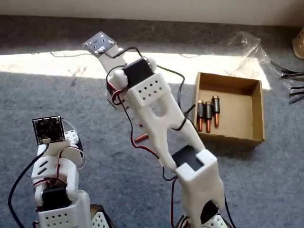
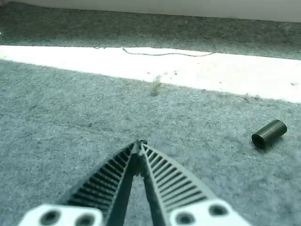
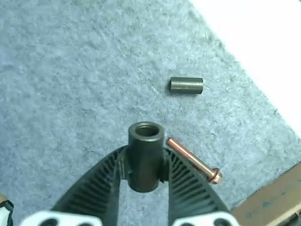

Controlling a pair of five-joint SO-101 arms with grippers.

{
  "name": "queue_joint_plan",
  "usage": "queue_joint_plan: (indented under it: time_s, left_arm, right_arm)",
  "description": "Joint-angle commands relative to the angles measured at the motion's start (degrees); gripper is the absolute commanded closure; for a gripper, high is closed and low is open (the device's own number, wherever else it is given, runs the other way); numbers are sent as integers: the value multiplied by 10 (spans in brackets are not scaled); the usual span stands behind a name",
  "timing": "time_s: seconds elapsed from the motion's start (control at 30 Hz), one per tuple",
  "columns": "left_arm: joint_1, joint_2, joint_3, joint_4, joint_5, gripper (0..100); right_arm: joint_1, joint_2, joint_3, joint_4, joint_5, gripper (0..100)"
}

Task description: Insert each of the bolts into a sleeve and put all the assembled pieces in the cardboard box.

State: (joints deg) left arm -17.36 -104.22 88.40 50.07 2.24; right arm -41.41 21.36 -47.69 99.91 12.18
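An indoor carpeted room, home or office unclear, used as a makeshift workbench: grey carpet (image 1: 71, 99), a sunlit band (image 1: 42, 61), a pale wall base (image 1: 142, 7), a crumpled plastic bag (image 1: 244, 42).

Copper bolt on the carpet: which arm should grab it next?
Probably left. The left gripper is shut and empty, so it is free. The right gripper holds a sleeve nearer level than upright, an open end towards its camera, and the copper bolt lies just beside it.

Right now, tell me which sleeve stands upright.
None; the sleeve in the right gripper is held nearer level. The loose sleeve lies on its side on the carpet; the assembled pieces lie flat in the box.
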Motion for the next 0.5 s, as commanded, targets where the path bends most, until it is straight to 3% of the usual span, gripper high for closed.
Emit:
queue_joint_plan:
  time_s: [0.0,0.37,0.47]
  left_arm:
    - [-1,-6,-4,-11,-5,991]
    - [1,-6,11,-25,-5,989]
    - [31,-6,11,-24,-8,989]
  right_arm:
    - [8,-124,55,11,-2,995]
    - [23,-454,288,9,0,995]
    - [23,-537,341,9,0,995]
